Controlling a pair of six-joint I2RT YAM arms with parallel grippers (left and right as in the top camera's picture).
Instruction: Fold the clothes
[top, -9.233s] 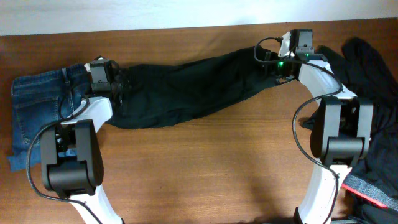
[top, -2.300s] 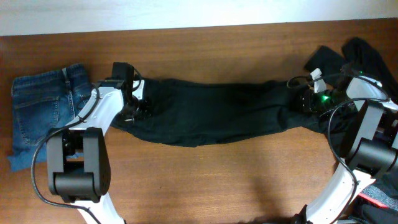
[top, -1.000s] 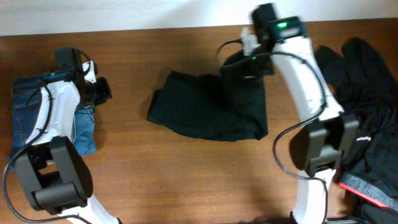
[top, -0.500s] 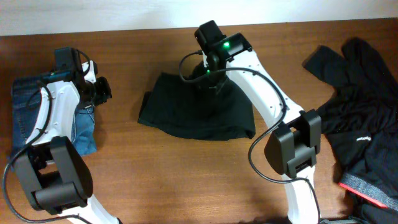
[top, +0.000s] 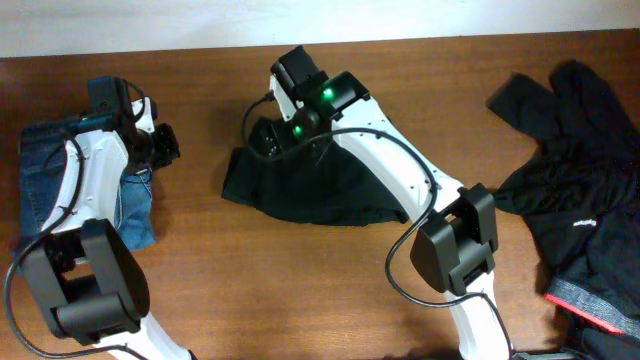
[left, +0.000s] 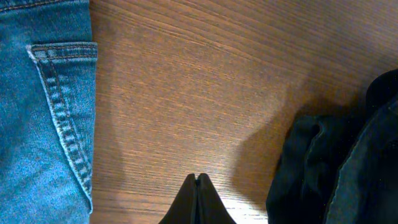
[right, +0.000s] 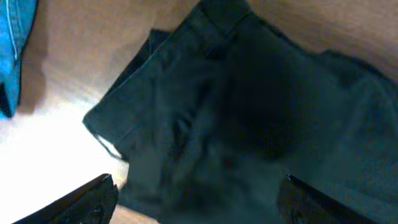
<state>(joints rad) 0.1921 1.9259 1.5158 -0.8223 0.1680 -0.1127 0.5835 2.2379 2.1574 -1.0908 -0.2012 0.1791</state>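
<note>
The black trousers (top: 330, 190) lie doubled over in a rough heap at the table's middle. My right gripper (top: 266, 137) hovers over their left end, its jaws wide open and empty. The right wrist view looks down on the waistband and folded cloth (right: 249, 106) between the spread fingers of that gripper (right: 199, 185). Folded blue jeans (top: 45, 185) lie at the far left. Beside them, over bare wood, my left gripper (top: 164, 143) is shut on nothing. Its closed tips (left: 198, 182) show in the left wrist view between the jeans (left: 37, 112) and the trousers' edge (left: 336, 168).
A loose pile of black garments (top: 585, 190) with a red-trimmed piece (top: 590, 305) covers the table's right end. The table's far edge (top: 200, 48) runs along a white wall.
My right arm swept left across the trousers, laying their right part over the left, and its jaws opened and let go of the cloth. The left arm has risen a little and moved left, and its jaws have shut.
</note>
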